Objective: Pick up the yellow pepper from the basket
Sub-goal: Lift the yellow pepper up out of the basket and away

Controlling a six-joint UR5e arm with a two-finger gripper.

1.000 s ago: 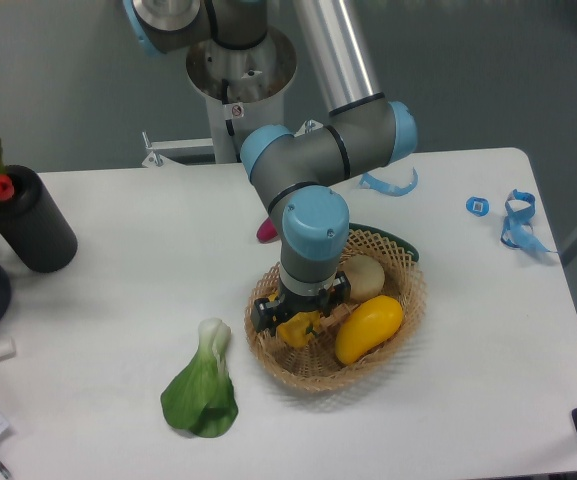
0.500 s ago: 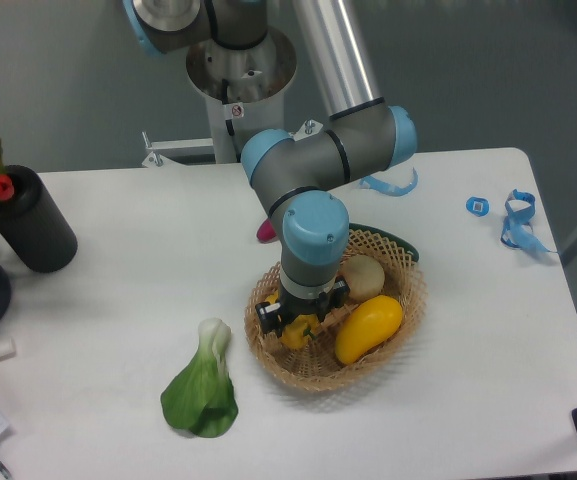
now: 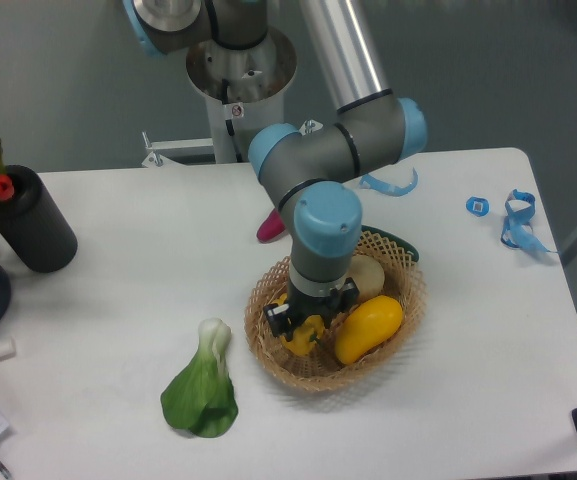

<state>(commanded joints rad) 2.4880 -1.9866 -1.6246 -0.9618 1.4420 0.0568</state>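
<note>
The tool point(image 3: 302, 322) grips the yellow pepper point(image 3: 301, 335) (inside the basket point(image 3: 405, 300)).

No text can be read; a small red-and-white sticker point(image 3: 234, 110) on the robot base point(image 3: 230, 75) may carry print, too blurred.

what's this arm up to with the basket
The robot arm has its gripper down inside the wicker basket, fingers closed around the small yellow pepper. The pepper sits at the basket's left side and does not look clearly lifted out yet. Beside it in the basket lie a longer yellow squash and a pale round fruit. A bok choy lies on the table to the left.
</note>
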